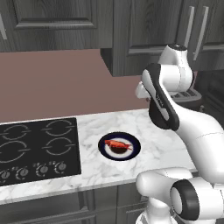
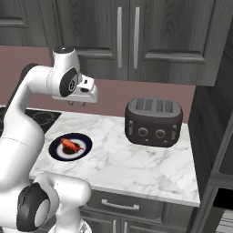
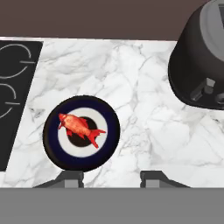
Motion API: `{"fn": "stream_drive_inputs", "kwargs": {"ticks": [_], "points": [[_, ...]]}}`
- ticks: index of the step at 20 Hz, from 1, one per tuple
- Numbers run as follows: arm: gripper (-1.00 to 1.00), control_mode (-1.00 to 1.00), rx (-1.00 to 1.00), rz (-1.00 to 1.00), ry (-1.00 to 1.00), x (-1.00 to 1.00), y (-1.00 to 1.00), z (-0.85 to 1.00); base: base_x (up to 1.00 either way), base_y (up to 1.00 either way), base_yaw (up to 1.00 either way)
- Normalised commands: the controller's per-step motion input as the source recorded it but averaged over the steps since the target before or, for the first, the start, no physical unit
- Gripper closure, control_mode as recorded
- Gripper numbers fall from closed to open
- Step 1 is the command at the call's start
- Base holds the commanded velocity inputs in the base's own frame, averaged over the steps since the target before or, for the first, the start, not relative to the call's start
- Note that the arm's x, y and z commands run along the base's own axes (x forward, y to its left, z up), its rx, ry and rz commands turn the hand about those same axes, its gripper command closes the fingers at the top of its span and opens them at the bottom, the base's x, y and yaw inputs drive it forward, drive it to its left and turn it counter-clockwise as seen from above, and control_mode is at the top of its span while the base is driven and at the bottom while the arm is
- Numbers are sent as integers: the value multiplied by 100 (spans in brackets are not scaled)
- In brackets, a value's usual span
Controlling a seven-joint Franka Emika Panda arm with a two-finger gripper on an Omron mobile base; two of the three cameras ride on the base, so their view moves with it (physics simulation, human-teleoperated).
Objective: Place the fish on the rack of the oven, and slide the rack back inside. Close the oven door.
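- The fish (image 3: 79, 126) lies on a dark round plate (image 3: 106, 150) midway between the front and back edges of the marble surface (image 3: 144, 109), right of the black cooktop (image 1: 39, 148).
- The gripper (image 2: 77, 103) hangs above the surface, well apart from the fish, which sits below and slightly left of it; its fingertips (image 3: 70, 178) stand spread, holding nothing.
- Farther right stands a dark toaster (image 2: 154, 121), against the wall.
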Motion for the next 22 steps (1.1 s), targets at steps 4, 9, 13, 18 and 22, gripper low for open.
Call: {"fn": "stream_drive_inputs", "kwargs": {"ticks": [4, 9, 13, 18, 22], "points": [[-100, -100, 0, -1, 0, 0, 2, -5, 0, 0, 0], [-100, -100, 0, 21, 0, -37, 20, -32, 0, 0, 0], [-100, -100, -2, 28, 1, -20, 19, -24, 0, 0, 0], [-100, -100, -15, 27, 15, 0, 25, -31, 0, 0, 0], [-100, -100, -24, 21, 21, 0, 35, -35, 0, 0, 0]]}}
